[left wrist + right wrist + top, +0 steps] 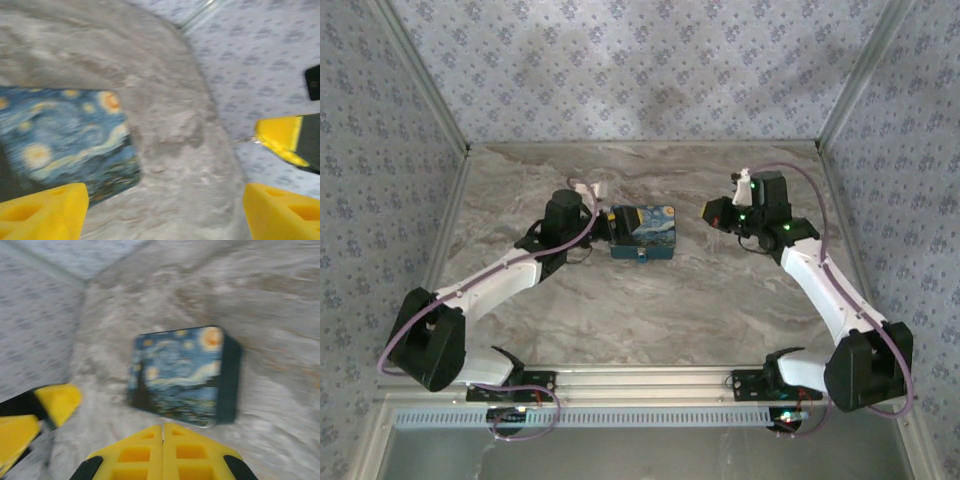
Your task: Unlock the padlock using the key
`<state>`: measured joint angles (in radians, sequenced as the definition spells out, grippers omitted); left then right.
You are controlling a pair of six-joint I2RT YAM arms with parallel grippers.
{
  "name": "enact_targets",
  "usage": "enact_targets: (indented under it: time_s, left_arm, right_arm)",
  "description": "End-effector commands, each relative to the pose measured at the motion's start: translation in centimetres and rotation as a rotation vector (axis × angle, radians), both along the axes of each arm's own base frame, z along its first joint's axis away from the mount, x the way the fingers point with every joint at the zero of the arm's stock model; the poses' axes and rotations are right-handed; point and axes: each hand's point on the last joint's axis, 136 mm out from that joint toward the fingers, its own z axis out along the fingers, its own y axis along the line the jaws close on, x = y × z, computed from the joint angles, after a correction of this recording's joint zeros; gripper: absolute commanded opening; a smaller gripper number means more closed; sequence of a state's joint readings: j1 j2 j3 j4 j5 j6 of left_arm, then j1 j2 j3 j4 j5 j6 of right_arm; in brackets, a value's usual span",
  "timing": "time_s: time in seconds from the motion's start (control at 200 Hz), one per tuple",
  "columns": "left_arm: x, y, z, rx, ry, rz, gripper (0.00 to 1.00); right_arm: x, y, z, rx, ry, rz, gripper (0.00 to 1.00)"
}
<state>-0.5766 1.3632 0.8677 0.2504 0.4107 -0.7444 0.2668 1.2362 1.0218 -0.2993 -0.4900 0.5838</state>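
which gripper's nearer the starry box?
Left. The left gripper sits at the box's left edge; the right gripper is off to its right, bare table between.

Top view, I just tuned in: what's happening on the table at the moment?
The left gripper sits at the left side of the Starry Night box on the marble table, its fingers spread open and gripping nothing. The right gripper hangs off to the box's right, apart from it, with its fingers pressed shut. Those shut fingers pinch nothing.
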Motion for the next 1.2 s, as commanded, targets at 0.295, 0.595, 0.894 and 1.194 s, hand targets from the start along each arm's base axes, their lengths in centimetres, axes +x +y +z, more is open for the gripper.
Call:
enact_targets:
  time_s: [0.295,0.595,0.894,1.194]
  left_arm:
    - [-5.0,-6.2,10.8,-0.28,-0.305,-0.423,0.8]
    - [-5.7,-7.2,11.6,-0.311,-0.32,-0.475,0.8]
    - [-6.1,-7.5,11.4,-0.317,-0.311,-0.494,0.51]
    - [-6.0,-7.3,11.0,-0.286,-0.308,-0.479,0.24]
  right_arm:
    - [-3.6,7.0,8.4,0.316,-0.054,0.301,0.0]
    - [-3.4,7.6,9.7,0.404,-0.046,0.312,0.0]
    - [-2.9,7.0,9.9,0.434,-0.04,0.283,0.0]
    - [-2.9,6.7,9.8,0.438,-0.034,0.283,0.0]
